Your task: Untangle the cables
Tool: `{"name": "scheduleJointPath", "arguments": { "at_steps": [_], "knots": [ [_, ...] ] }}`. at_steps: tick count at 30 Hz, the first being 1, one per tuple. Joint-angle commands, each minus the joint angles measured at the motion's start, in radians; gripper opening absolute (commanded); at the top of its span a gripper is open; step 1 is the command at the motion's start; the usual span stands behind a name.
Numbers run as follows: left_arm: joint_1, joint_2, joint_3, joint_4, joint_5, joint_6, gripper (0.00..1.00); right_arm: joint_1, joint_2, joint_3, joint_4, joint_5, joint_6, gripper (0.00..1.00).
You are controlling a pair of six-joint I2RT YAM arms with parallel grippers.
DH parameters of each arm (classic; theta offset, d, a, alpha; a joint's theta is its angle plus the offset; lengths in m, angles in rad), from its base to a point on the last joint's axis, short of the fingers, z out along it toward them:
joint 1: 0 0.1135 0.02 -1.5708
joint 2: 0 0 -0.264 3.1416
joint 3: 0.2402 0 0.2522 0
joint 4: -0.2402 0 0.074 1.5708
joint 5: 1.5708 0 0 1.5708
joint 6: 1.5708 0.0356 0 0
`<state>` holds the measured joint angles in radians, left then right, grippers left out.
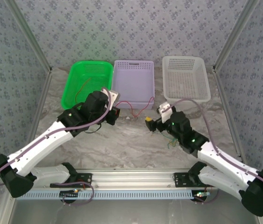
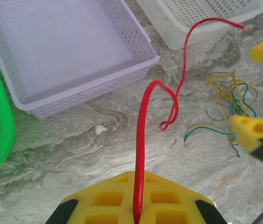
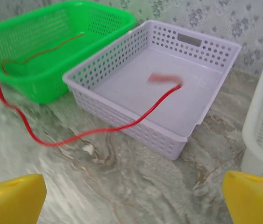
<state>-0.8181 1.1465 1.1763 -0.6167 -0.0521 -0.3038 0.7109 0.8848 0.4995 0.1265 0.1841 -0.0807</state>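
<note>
– Red cable (image 2: 140,140): the left gripper (image 2: 136,207) had one end of it, yellow fingers pressed tight together on the wire. From there it rose and curled into a loop above the marble-patterned table (image 2: 75,149).
– And the free end?
– Up in the air. From the right wrist it was a blur in front of the lilac basket (image 3: 98,93); whether it touched the rim I couldn't tell.
– The right gripper (image 3: 133,196)?
– Spread wide, with nothing between its fingers, well above the table and near that cable.
– Where were the other cables?
– A loose tangle of yellow and green wires (image 2: 224,100) lay on the table beside the right gripper, not far from the white basket (image 2: 187,28). A second red wire (image 3: 42,50) lay inside the green basket (image 3: 33,88).
</note>
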Motion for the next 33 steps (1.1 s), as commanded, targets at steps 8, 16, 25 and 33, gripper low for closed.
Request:
{"name": "scheduleJointPath", "arguments": {
  "at_steps": [8, 16, 25, 33],
  "knots": [
    [0.004, -0.002, 0.032, -0.020, 0.057, 0.015, 0.00, 0.016, 0.108, -0.060, 0.462, 0.207, -0.284, 0.99],
    [0.004, -0.010, 0.030, -0.023, 0.062, 0.016, 0.00, -0.071, 0.042, -0.048, 0.392, 0.088, -0.210, 0.99],
    [0.002, -0.010, 0.019, -0.008, 0.081, 0.010, 0.00, -0.103, 0.117, 0.022, 0.390, 0.022, -0.213, 0.96],
    [0.002, -0.021, 0.008, -0.012, 0.081, 0.013, 0.00, -0.121, 0.174, 0.087, 0.363, 0.022, -0.172, 0.69]
  ]
}}
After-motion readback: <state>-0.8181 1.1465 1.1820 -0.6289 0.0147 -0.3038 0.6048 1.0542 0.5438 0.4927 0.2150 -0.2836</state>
